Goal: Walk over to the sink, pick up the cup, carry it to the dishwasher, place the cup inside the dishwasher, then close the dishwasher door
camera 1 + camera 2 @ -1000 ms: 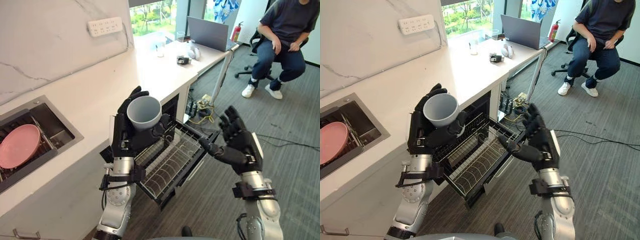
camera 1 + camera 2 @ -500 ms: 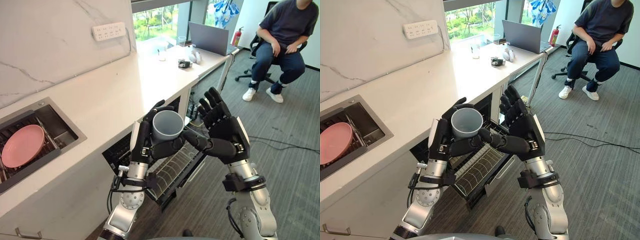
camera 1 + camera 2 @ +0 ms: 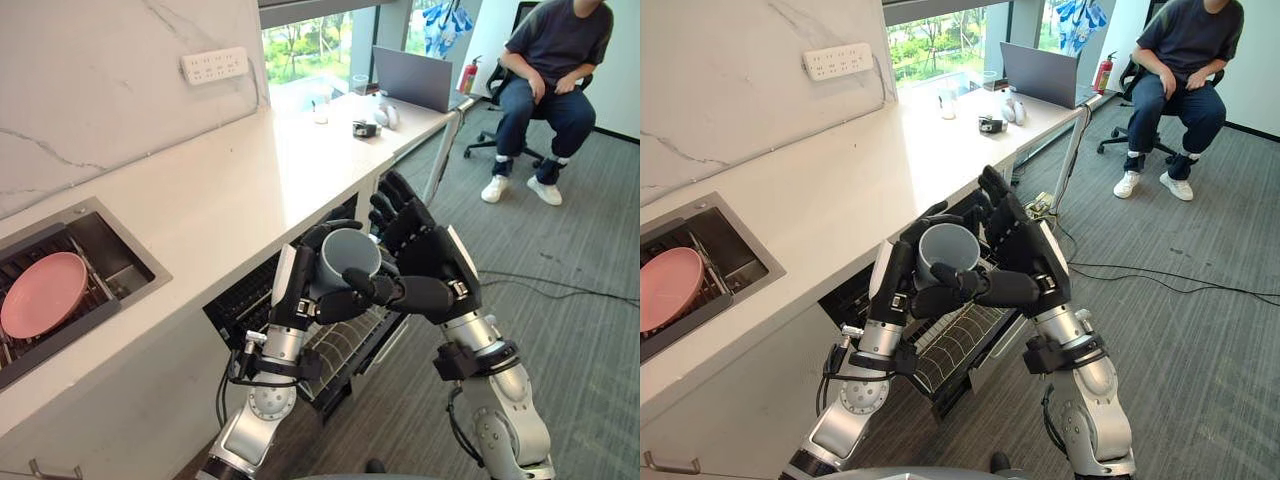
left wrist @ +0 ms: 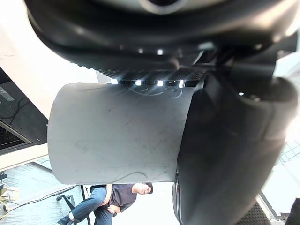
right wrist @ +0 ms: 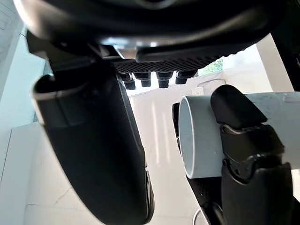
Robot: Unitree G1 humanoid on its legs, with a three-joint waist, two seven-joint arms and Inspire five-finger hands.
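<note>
Your left hand (image 3: pixel 296 292) is curled round the cup (image 3: pixel 350 257), mouth up, held above the pulled-out rack (image 3: pixel 340 350). Your right hand (image 3: pixel 437 262) stands just beside the cup, fingers straight, gripping nothing. The handover step looks to be in hand: close the right hand round the cup, and loosen the left fingers only once the right hand holds it. Mind that the right thumb doesn't knock the rim

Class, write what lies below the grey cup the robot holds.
The dishwasher's pulled-out wire rack lies below the cup, gripped by the left hand. The right hand hides part of it.
</note>
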